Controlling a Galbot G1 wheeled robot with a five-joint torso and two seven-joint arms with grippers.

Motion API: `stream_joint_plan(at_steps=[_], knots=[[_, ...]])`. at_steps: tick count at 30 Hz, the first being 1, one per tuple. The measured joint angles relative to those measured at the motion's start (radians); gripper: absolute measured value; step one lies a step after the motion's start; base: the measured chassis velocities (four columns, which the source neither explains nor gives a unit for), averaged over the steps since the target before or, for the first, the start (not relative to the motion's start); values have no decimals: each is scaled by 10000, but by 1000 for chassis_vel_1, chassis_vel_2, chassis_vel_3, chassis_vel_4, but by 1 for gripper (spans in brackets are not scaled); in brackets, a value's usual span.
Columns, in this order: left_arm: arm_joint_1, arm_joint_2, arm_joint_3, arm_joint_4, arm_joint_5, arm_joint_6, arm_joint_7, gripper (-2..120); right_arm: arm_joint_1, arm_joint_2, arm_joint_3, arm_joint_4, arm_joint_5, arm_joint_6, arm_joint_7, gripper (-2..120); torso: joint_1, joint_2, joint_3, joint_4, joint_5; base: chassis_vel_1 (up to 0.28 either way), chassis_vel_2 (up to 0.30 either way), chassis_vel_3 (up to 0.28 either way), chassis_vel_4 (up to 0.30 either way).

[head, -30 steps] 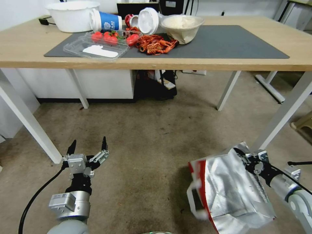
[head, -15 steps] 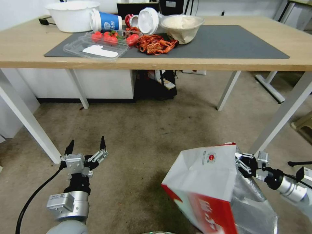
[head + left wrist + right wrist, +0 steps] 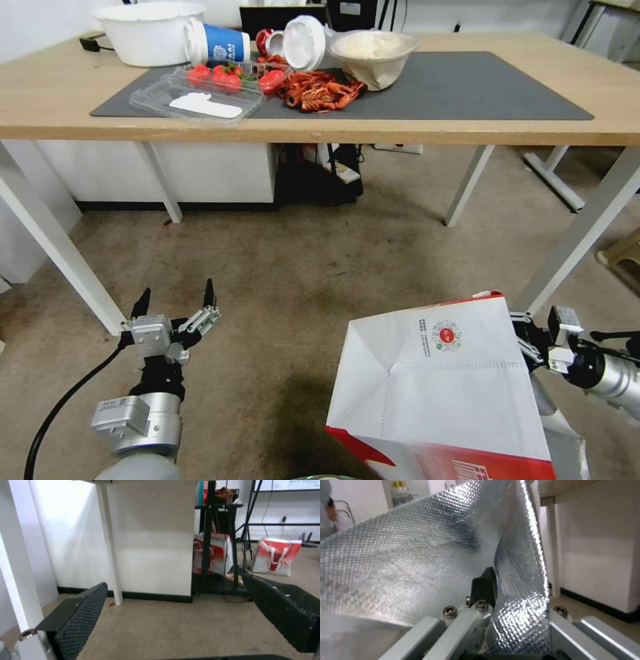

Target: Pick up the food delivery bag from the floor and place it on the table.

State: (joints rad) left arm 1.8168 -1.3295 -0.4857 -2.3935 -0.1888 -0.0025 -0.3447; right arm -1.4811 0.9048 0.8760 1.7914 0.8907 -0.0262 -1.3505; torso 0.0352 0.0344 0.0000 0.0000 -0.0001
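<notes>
Floor [image 3: 320, 293] beneath bag [image 3: 440, 380], handles hidden

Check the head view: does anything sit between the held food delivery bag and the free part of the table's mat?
Nothing visible blocks it. The right end effector is shut on the food delivery bag, held low near a white table leg. The mat's right side is bare; the crayfish lie further left.

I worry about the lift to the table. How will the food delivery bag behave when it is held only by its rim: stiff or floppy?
Probably floppy: the food delivery bag is thin paper with foil lining, which buckles where the right gripper jaws pinch it. It hangs tilted, white base toward the head camera, so it may swing. It seems light, though its contents are hidden.
</notes>
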Motion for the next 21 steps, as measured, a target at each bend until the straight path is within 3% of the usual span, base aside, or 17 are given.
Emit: stream_joint_plan(at_steps=[21], knots=[[72,-46,-50,-145,-135,-131,142,100,50,-163,187,-30,894,-822,-982,0,0,0,0,0,1,0,0,0,0]])
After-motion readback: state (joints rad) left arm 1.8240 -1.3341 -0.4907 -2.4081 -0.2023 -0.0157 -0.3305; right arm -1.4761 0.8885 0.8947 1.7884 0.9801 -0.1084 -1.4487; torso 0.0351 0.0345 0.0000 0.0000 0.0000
